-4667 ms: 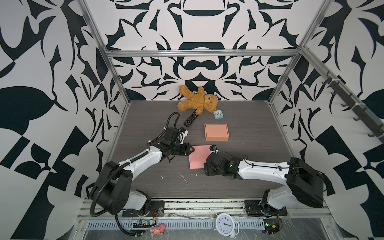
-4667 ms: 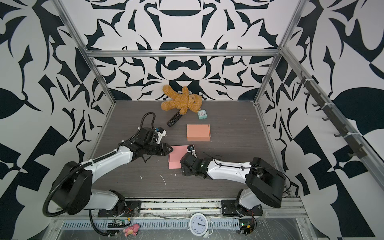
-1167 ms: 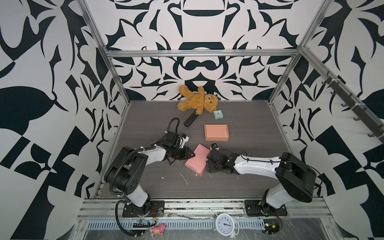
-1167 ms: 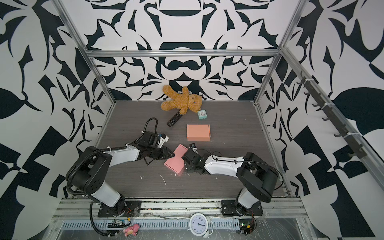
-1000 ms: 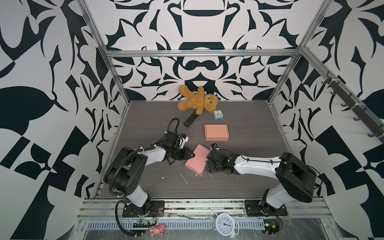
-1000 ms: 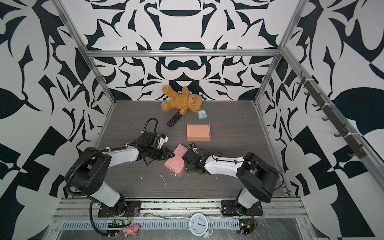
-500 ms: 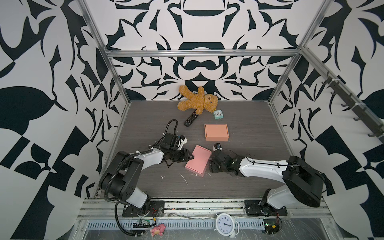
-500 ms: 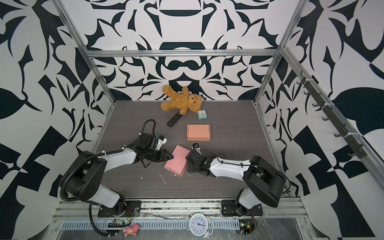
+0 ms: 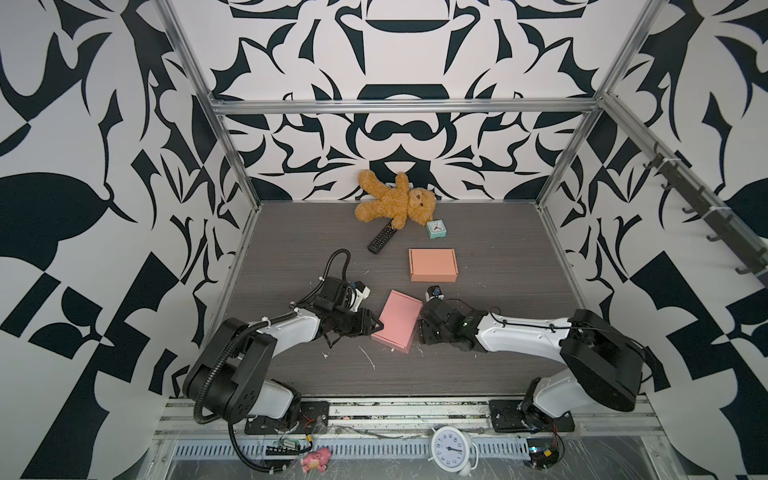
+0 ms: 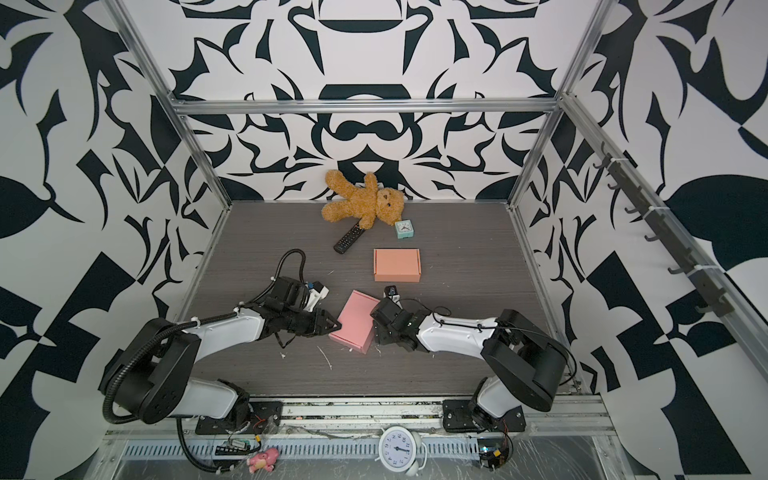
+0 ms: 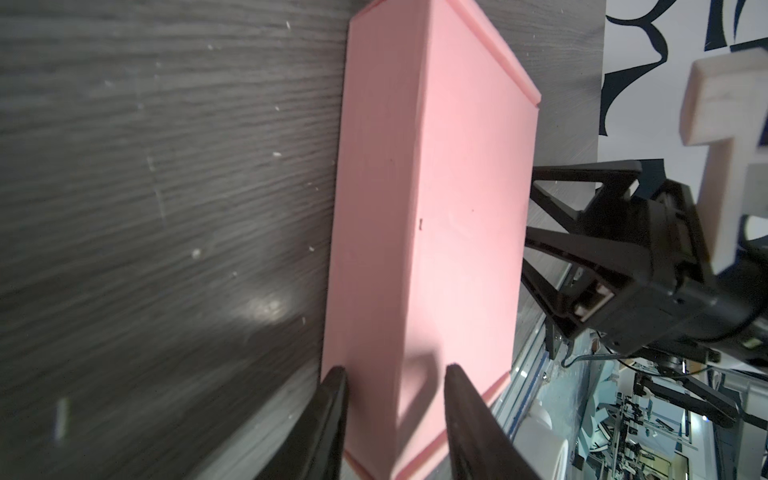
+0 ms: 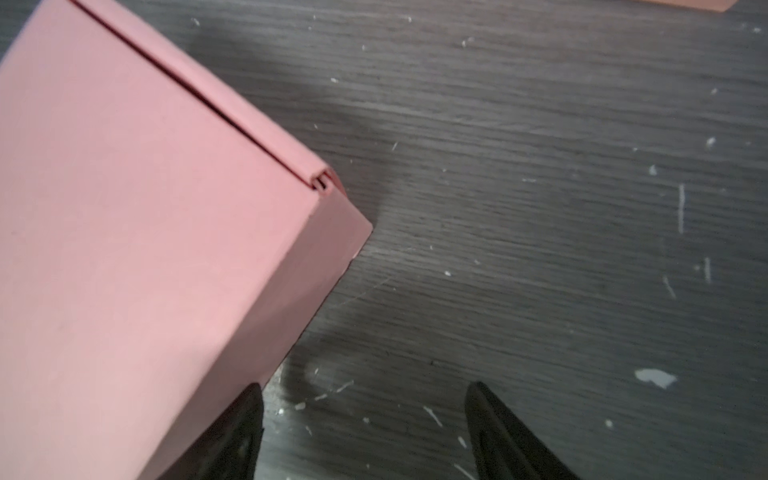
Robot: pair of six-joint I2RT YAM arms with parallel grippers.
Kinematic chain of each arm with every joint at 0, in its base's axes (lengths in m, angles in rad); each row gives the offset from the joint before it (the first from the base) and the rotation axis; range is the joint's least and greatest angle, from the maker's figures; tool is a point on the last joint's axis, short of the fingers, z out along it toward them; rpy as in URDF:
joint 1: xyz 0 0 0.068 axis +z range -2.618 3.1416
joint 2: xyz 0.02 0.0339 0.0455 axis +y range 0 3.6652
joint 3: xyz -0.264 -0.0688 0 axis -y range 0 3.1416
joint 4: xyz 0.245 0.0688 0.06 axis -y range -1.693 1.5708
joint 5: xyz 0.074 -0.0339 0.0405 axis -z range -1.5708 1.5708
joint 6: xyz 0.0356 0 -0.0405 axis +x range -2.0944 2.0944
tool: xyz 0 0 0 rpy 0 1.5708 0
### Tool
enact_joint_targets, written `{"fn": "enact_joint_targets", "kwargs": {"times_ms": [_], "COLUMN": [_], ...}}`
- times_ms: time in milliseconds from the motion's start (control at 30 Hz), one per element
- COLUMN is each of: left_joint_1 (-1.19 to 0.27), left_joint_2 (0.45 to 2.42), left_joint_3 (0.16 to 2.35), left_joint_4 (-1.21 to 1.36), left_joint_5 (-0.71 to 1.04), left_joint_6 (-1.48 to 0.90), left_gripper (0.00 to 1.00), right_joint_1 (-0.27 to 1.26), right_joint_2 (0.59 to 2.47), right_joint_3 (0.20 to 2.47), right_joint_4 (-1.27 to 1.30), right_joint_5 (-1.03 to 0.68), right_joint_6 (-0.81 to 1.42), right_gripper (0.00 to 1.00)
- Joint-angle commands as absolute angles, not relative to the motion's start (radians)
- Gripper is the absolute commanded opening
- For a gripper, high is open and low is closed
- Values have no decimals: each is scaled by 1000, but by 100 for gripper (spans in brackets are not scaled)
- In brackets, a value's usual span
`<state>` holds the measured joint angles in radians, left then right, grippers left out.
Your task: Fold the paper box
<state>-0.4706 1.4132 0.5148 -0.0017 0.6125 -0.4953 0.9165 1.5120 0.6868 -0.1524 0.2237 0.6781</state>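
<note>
The paper box (image 9: pixel 397 322) (image 10: pixel 355 320) is pink, folded shut, and lies askew at the middle of the table. My left gripper (image 9: pixel 374 328) (image 10: pixel 332 326) is at its left near corner. In the left wrist view its jaws (image 11: pixel 394 369) straddle the thickness of the box (image 11: pixel 436 208), one finger low at the table side and one over the top face, still part open. My right gripper (image 9: pixel 422 332) (image 10: pixel 376 328) stands open beside the box's right edge. In the right wrist view only bare table lies between its jaws (image 12: pixel 362 385), one finger beside the box wall (image 12: pixel 145 249).
A closed orange box (image 9: pixel 433 264) lies behind the pink one. A remote (image 9: pixel 380 237), a teddy bear (image 9: pixel 395 205) and a small teal clock (image 9: pixel 436 228) sit near the back wall. Patterned walls enclose the table.
Since the oldest frames the pink box has turned askew. Over the last second my right gripper drew back a little to the right of the box, and the left arm moved down toward its near corner.
</note>
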Motion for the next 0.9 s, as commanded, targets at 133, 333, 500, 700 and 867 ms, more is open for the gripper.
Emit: {"fn": "enact_joint_targets", "kwargs": {"times_ms": [133, 333, 500, 700, 867], "left_joint_1": [-480, -489, -493, -493, -493], "left_joint_2": [1362, 1336, 1330, 1298, 1287], "left_joint_3": [452, 432, 406, 389, 388], "left_joint_4": [44, 48, 61, 53, 38], "left_joint_5": [655, 656, 650, 641, 640], "left_joint_6": [-554, -568, -581, -587, -585], "left_gripper": [41, 41, 40, 40, 40], "right_joint_1": [915, 914, 915, 915, 913], "right_joint_2": [1533, 1552, 1566, 1548, 1504], "right_joint_3": [748, 766, 778, 762, 727], "right_joint_4": [-140, -138, -135, -136, -154], "right_joint_5": [219, 211, 211, 218, 232], "right_joint_6": [672, 669, 662, 657, 663], "right_gripper": [75, 75, 75, 75, 75]}}
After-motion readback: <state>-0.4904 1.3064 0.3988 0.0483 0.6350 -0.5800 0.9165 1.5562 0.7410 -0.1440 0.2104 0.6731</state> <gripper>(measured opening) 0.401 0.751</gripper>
